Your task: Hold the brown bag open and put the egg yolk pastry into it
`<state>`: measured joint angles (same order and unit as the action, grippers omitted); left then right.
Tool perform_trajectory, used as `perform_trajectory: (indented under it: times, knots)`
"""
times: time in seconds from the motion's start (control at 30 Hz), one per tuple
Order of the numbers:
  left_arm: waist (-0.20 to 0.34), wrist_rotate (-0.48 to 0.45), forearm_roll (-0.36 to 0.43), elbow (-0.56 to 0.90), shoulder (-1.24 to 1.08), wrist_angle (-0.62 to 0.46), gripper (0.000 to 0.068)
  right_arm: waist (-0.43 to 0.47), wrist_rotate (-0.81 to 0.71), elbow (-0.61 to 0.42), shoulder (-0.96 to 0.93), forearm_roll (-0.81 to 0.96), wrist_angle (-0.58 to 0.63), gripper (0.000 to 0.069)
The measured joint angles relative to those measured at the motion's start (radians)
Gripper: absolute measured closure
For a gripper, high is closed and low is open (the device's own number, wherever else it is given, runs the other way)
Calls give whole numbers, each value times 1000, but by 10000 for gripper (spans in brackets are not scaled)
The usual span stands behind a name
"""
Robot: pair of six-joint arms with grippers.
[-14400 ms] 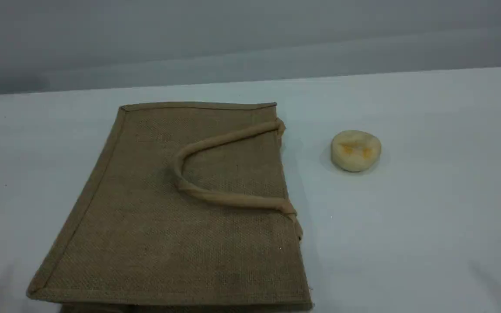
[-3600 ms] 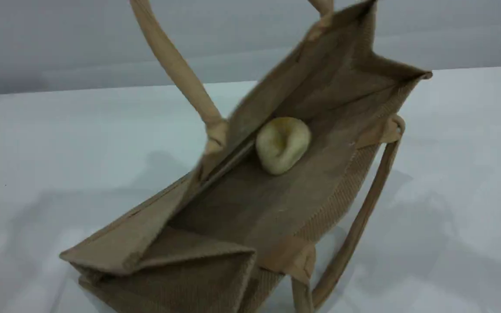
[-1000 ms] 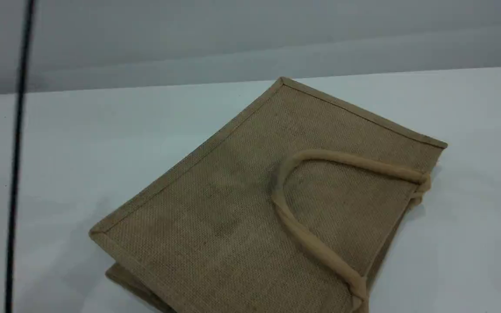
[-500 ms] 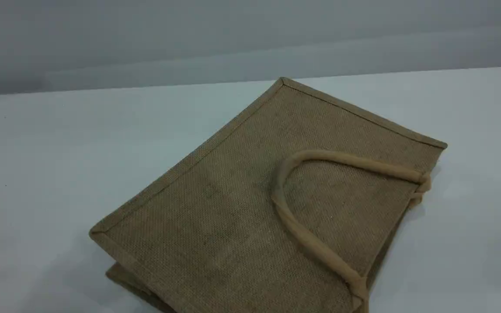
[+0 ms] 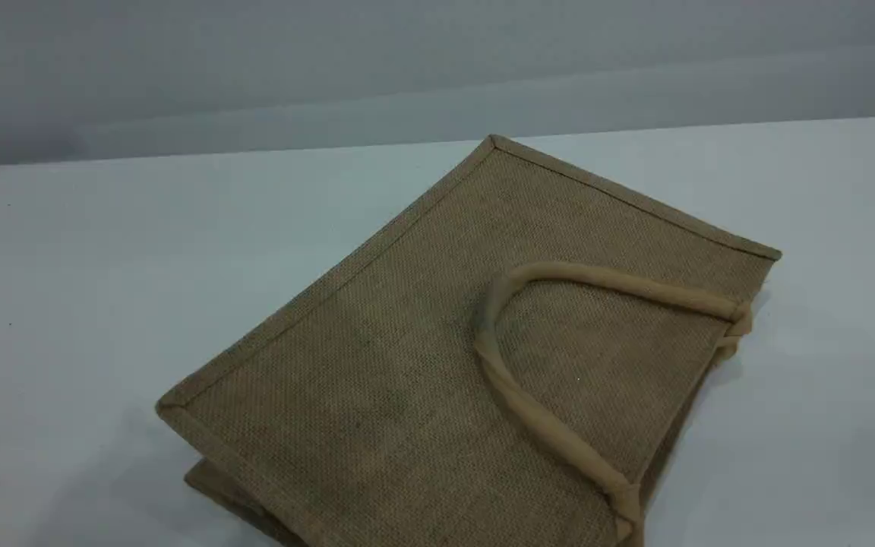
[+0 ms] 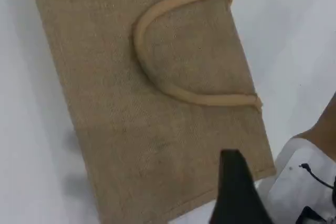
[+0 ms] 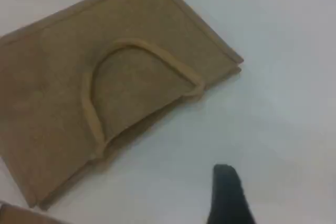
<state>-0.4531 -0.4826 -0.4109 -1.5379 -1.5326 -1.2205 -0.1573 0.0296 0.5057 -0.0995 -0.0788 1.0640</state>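
Scene view shows the brown bag (image 5: 437, 365) lying flat and closed on the white table (image 5: 103, 251), turned at a slant, with one beige handle (image 5: 513, 395) folded across its upper face; the egg yolk pastry cannot be seen anywhere, and neither arm appears. Left wrist view looks down on the bag (image 6: 131, 103) and its handle (image 6: 157, 77), with one dark fingertip of the left gripper (image 6: 239, 192) over the bag's near edge, holding nothing; whether its jaws are spread cannot be told. Right wrist view shows the bag (image 7: 94, 93) well apart from the right gripper (image 7: 228, 195), which hangs over bare table, released and empty.
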Motion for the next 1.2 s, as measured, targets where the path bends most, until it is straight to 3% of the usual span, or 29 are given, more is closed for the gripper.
perform_trajectory:
  times: [0.7, 0.83, 1.1, 1.2]
  knots:
    - [0, 22, 37, 2, 22, 0, 297, 0, 1, 0, -1, 0, 2, 305]
    - [0, 28, 93, 26, 120, -1, 297, 0, 1, 0, -1, -2, 2, 305]
    - [2, 219, 328, 202, 389, 46, 297, 0, 1, 0, -1, -2, 2, 305]
    - [46, 261, 381, 298, 492, 50, 297, 0, 1, 0, -1, -2, 2, 305]
